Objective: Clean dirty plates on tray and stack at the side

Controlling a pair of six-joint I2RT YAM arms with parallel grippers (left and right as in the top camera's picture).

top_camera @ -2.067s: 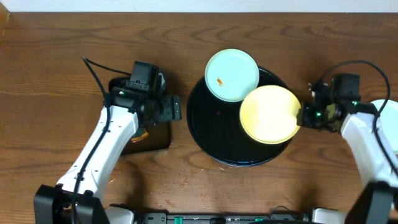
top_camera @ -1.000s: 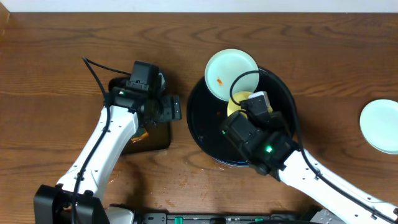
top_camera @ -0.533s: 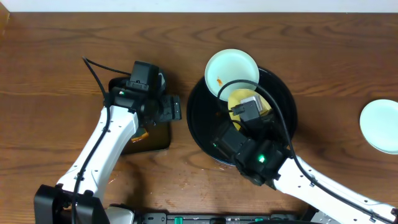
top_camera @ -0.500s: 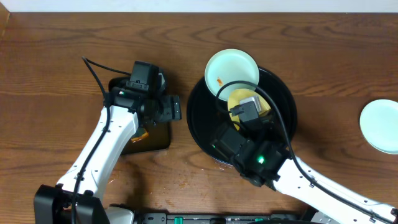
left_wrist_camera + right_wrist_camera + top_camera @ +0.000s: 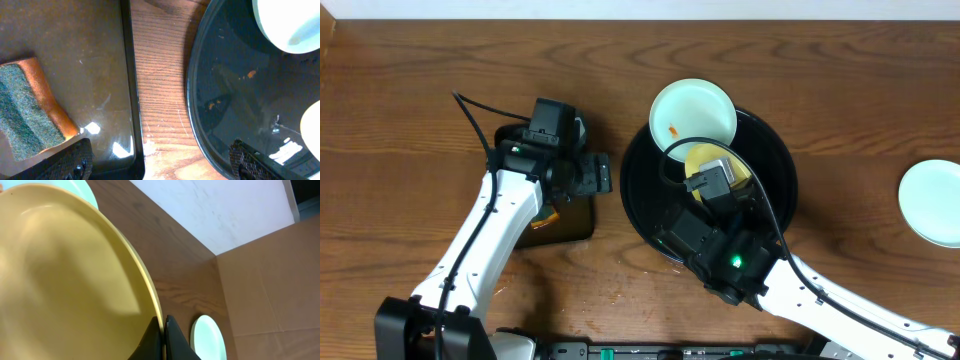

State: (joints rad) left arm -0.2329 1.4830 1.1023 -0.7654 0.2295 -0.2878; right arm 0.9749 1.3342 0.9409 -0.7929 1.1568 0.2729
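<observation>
Round black tray (image 5: 638, 190) lies under right jaws, just ahead of left jaws. Right arm (image 5: 800, 285) folded high over it, wrist rolled. Right gripper (image 5: 163, 332) is pinched narrow on rim of yellow plate (image 5: 65, 280), which is tipped on edge. We judge that is to present its face for wiping.

Left arm (image 5: 490, 230) bent over small rectangular tray (image 5: 75, 50). Left gripper (image 5: 162, 162) wide, empty, with sponge (image 5: 32, 115) near one finger — likely next grab.

Smeared pale blue plate (image 5: 693, 120) beyond right jaws, overlapping tray rim. Pale plate (image 5: 932, 202) well apart on table — stack spot, we reckon.
</observation>
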